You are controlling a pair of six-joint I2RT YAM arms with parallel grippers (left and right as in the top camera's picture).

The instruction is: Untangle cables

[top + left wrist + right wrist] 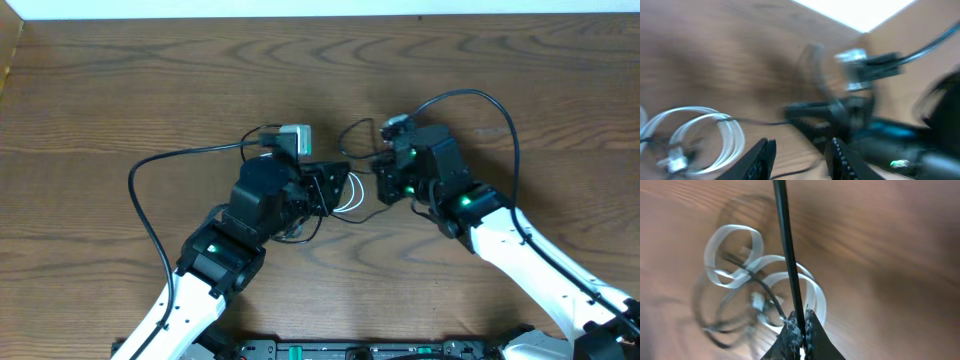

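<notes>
A white cable (351, 204) lies coiled in flat, glossy, overlapping loops at the middle of a brown wooden table (120, 90). The wood is matte, with a wavy darker grain. A thin second black cord (747, 272) winds through the white loops, and a small silvery plug end (675, 162) sits among them. Just right of the coil, the right gripper (801, 330) is clenched on a black cable (785, 240), a smooth round cord that runs straight and taut from the fingertips across the coil. Just left of the coil, the left gripper (800, 147) is released: its two dark, ribbed fingers stand apart with a black cord showing between them and nothing in them. Both arms reach toward the coil from the near edge of the table, black near the wrists with small green lights, white farther back. Well beyond the coil, a pale white band (300, 8) runs along the far edge of the table. Both wrist views are blurred.
</notes>
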